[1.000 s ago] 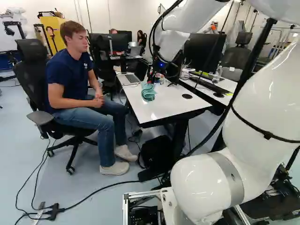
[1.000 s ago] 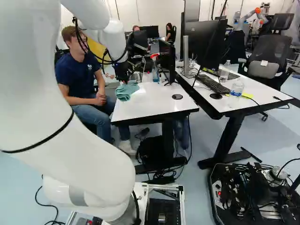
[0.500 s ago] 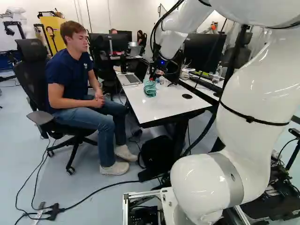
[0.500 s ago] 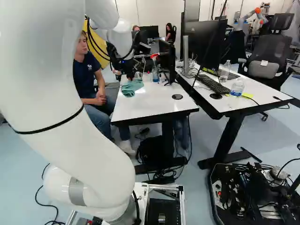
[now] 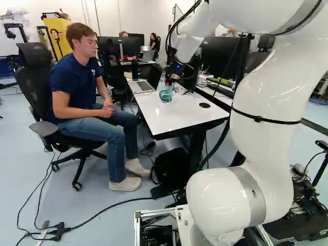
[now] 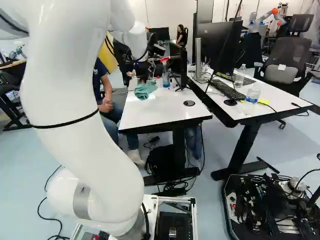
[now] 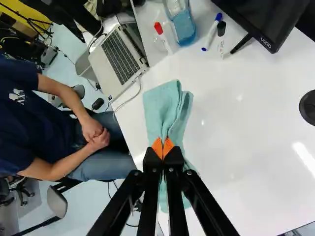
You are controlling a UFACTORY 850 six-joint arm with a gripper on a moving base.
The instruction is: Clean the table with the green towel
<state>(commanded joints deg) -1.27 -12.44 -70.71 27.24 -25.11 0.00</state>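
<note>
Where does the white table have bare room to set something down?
Between the green towel and round black disc, and along the table's near edge. Beyond the towel it is crowded: laptop, spray bottle, markers, small screen.

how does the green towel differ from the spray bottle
The towel is folded, soft green cloth; the spray bottle is clear, with blue liquid inside. The towel is pinched in the pincer; the bottle stands upright, ungripped. The towel is above the white table, the bottle on it.

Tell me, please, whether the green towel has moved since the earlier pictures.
Yes. In the right base view the green towel has shifted across the white table toward the spray bottle, which has stayed put.
</note>
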